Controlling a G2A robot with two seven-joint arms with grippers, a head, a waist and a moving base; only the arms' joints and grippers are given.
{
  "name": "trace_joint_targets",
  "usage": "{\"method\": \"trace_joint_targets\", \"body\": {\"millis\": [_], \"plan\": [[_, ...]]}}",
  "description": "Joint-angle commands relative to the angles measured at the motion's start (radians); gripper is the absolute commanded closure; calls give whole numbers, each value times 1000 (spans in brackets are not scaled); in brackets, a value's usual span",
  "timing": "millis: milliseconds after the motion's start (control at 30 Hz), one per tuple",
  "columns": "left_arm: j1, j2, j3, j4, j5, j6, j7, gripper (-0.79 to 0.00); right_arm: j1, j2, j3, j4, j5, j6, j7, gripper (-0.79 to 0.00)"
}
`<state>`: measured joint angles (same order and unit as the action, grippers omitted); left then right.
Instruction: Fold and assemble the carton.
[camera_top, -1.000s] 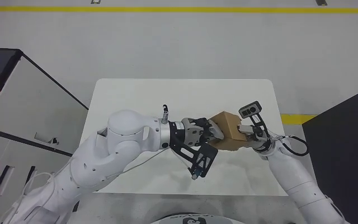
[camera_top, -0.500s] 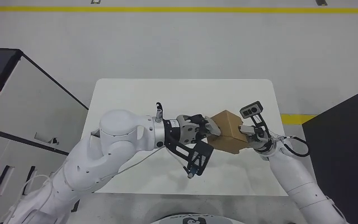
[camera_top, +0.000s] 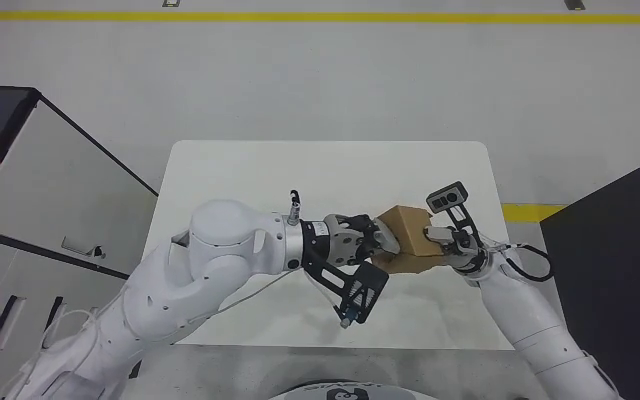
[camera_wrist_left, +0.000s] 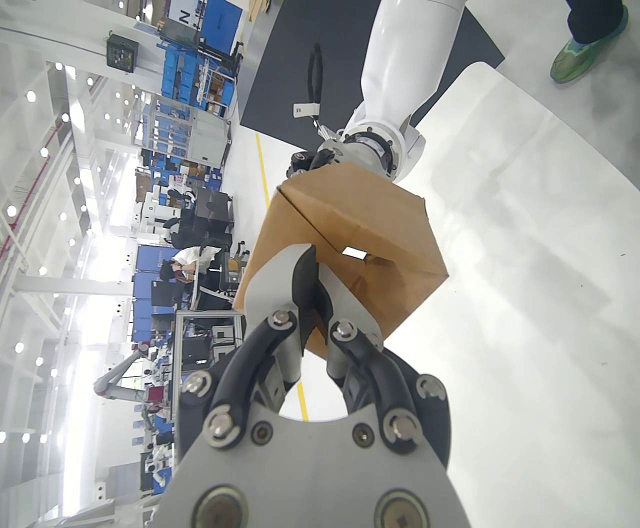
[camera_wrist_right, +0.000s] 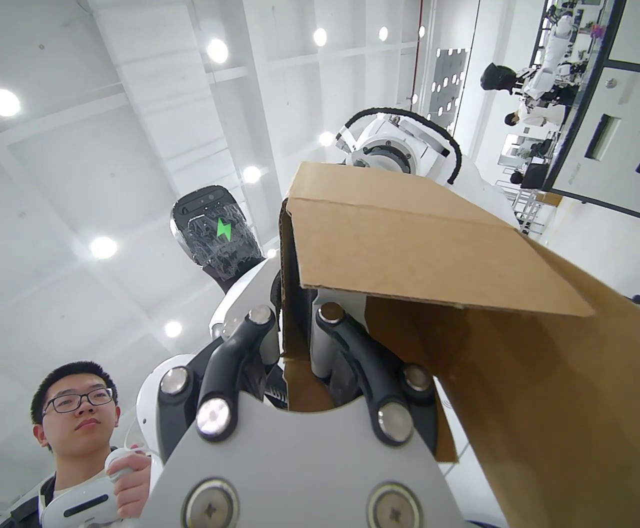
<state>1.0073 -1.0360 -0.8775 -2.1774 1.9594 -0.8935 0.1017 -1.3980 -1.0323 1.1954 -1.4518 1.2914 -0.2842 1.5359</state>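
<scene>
The carton hangs over the right half of the surface, held between both hands. The left hand is closed on a carton panel on the side nearer the middle of the surface. The right hand is clamped on a cardboard edge at the opposite side, beneath a flap that stands open. Whether the carton touches the surface cannot be told.
</scene>
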Motion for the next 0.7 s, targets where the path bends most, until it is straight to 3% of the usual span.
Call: {"method": "trace_joint_targets", "body": {"millis": [0, 400, 667], "plan": [[-3, -1, 5, 1, 0, -3, -1, 0, 0, 0, 0, -2, -2, 0, 0, 0], [-19, -7, 22, 2, -2, -1, -16, 0, -5, 4, 1, -7, -1, 0, 0, 0], [8, 3, -58, -17, -37, 16, -27, 0, -8, 6, 8, -3, 10, 0, 0, 0]]}}
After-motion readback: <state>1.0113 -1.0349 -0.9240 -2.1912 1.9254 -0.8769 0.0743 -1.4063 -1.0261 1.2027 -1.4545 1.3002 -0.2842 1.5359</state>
